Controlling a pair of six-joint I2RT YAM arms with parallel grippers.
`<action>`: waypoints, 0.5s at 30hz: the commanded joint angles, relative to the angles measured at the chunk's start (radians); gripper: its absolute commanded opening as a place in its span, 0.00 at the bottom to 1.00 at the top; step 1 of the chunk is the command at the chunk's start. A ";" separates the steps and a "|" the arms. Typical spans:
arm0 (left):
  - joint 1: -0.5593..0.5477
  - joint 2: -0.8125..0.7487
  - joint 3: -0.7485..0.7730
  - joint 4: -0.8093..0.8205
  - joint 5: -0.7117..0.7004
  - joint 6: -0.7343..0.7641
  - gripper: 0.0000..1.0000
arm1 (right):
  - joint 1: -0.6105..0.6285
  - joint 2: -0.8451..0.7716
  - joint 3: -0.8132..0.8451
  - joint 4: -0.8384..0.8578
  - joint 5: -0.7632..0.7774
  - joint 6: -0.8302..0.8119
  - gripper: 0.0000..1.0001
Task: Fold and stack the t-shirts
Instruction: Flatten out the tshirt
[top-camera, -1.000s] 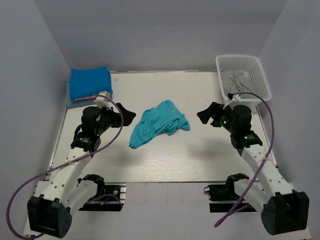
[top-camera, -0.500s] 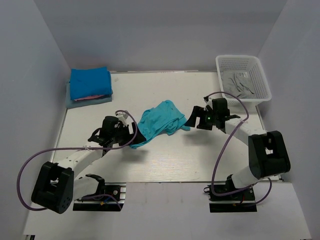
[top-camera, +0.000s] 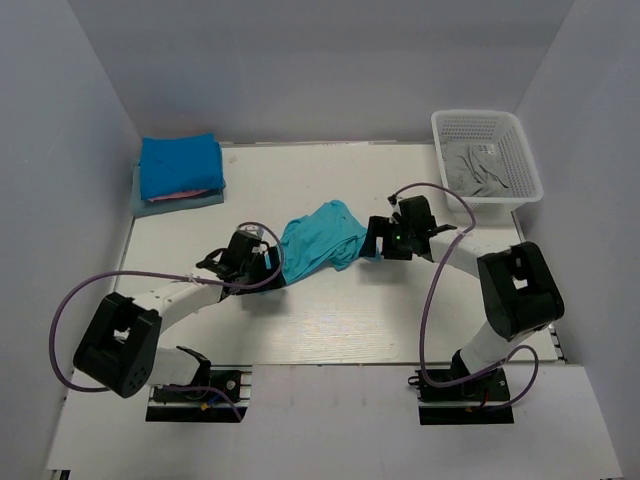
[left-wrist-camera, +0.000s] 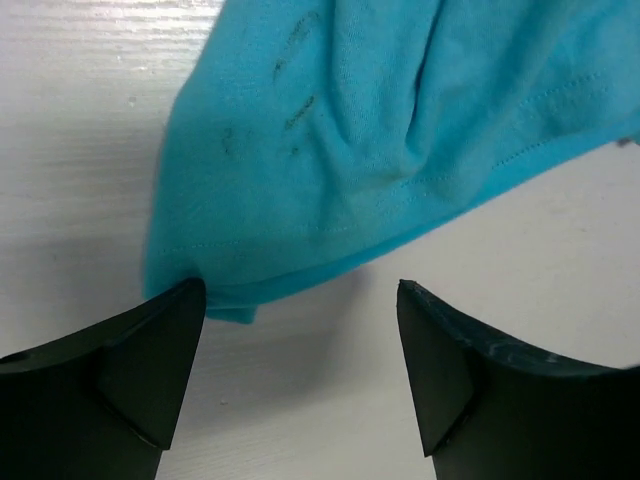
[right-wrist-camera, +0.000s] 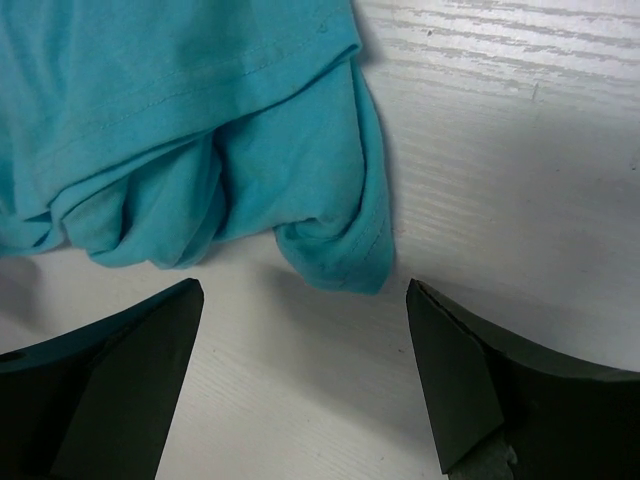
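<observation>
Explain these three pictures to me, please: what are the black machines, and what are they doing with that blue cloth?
These are two robot arms bolted at the near edge of a table, each ending in a two-finger gripper. The wide picture comes from a camera above and behind them. The two close-ups come from cameras on the wrists, so the black wedges at the bottom are each gripper's own fingers. A crumpled turquoise tee lies mid-table. The left gripper sits at its lower-left corner and the right gripper at its right edge. Both are open and hold nothing. Folded tees are stacked at the far left, and a white basket at the far right holds grey cloth.
</observation>
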 joint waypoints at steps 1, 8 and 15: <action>-0.024 0.073 0.033 -0.067 -0.110 -0.014 0.87 | 0.030 0.022 0.063 -0.007 0.106 -0.013 0.88; -0.066 0.183 0.080 -0.044 -0.124 -0.037 0.25 | 0.074 0.093 0.112 -0.022 0.163 -0.009 0.61; -0.075 0.099 0.149 -0.110 -0.220 -0.060 0.00 | 0.102 0.045 0.124 -0.022 0.229 -0.007 0.00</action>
